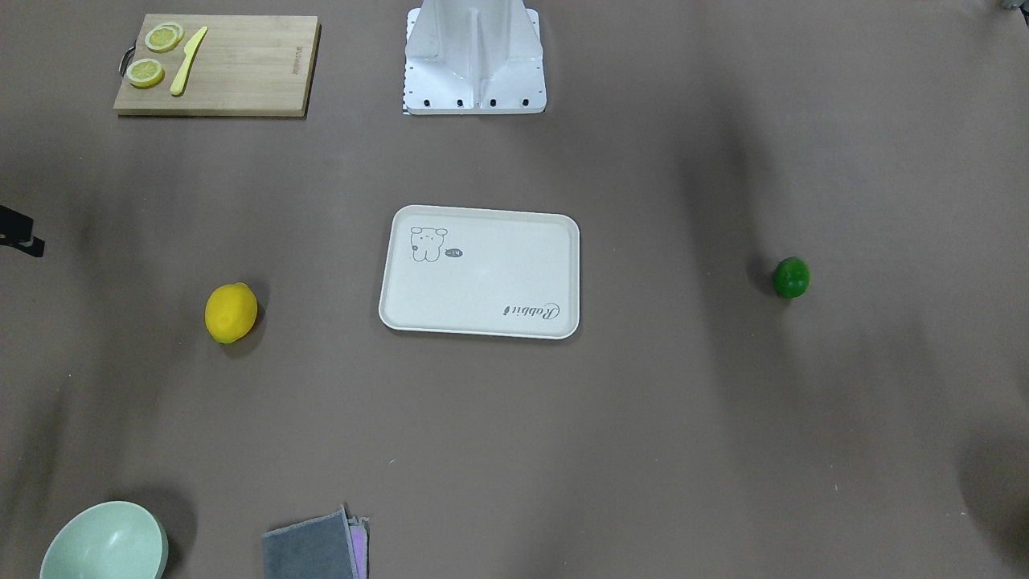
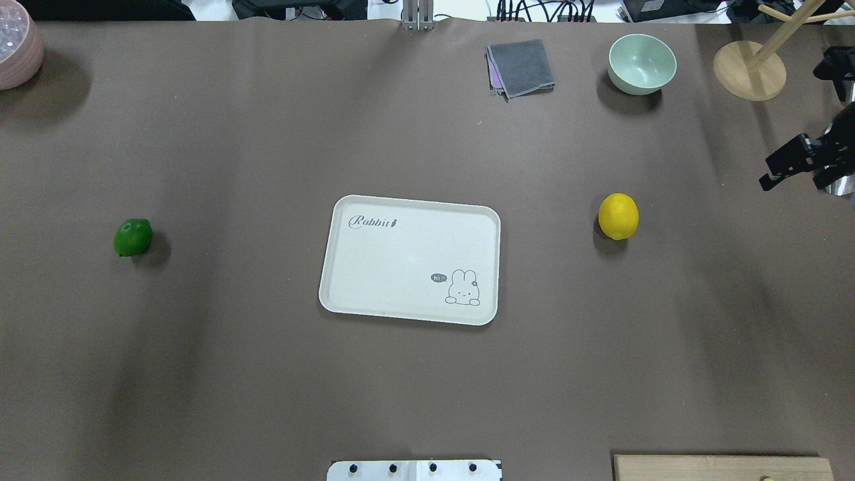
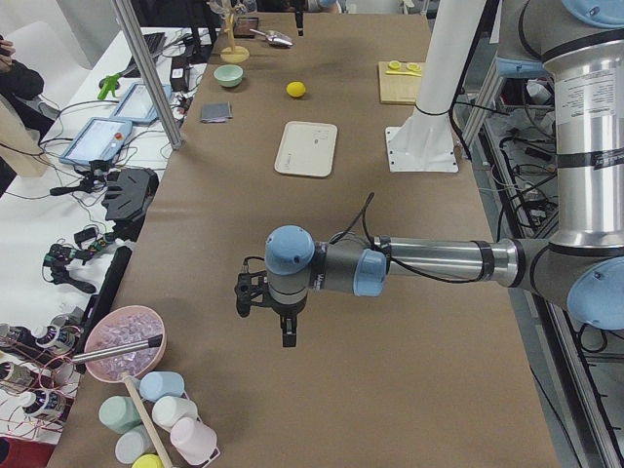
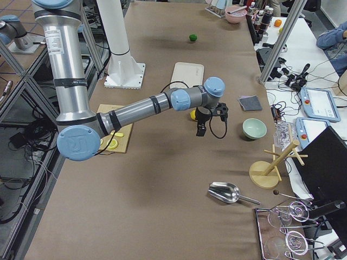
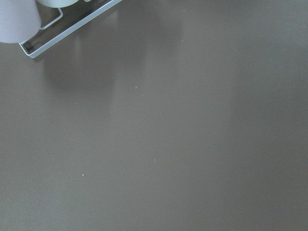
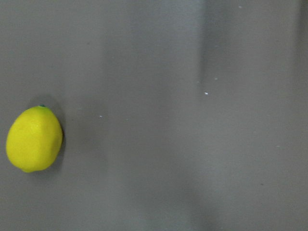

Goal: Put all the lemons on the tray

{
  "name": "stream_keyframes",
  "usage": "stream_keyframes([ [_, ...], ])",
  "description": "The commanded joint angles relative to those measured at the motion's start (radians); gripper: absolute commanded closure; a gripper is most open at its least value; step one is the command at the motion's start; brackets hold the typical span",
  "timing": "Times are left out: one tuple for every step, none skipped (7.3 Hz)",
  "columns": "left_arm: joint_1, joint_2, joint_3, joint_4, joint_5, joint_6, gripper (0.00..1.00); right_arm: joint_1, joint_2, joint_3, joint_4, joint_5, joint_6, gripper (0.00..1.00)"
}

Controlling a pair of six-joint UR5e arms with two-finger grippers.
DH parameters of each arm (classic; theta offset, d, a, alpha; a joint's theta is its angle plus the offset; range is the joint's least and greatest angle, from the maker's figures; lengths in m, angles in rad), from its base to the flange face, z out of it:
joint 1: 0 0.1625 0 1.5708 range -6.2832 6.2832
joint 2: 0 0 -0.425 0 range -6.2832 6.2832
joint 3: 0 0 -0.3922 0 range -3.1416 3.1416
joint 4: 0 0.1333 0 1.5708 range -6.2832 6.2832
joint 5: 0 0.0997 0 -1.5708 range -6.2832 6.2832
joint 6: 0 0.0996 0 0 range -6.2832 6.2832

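The off-white tray [image 2: 401, 260] with the rabbit drawing lies bare at the table's middle, also in the front view [image 1: 482, 281]. The bright yellow lemon [image 2: 618, 216] lies on the table to its right in the overhead view, and shows in the right wrist view [image 6: 33, 139]. The dark green lemon [image 2: 133, 237] lies far to its left. My right gripper [image 2: 795, 179] hovers at the right edge beyond the yellow lemon, jaws apart and empty. My left gripper [image 3: 265, 310] shows only in the exterior left view, far from the tray; I cannot tell whether it is open or shut.
A wooden cutting board [image 1: 241, 68] with lemon slices and a yellow knife lies near the robot base [image 1: 474, 72]. A pale green bowl [image 2: 641, 63], a grey cloth [image 2: 521, 67], a wooden stand [image 2: 748, 70] and a pink bowl [image 2: 17, 50] line the far edge.
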Motion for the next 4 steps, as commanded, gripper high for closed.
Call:
stream_keyframes([
  [0.131, -0.17, 0.001, 0.095, 0.013, -0.182, 0.03, -0.102, 0.07, -0.011, 0.007, -0.005, 0.145, 0.0],
  [0.197, -0.254, 0.004, 0.144, 0.011, -0.261, 0.03, -0.123, 0.121, -0.052, 0.007, -0.011, 0.173, 0.0],
  [0.245, -0.281, 0.001, 0.139, 0.001, -0.336, 0.03, -0.149, 0.177, -0.095, 0.01, -0.013, 0.245, 0.0],
  [0.289, -0.281, -0.008, 0.128, -0.004, -0.379, 0.03, -0.177, 0.219, -0.133, 0.022, -0.02, 0.27, 0.0],
])
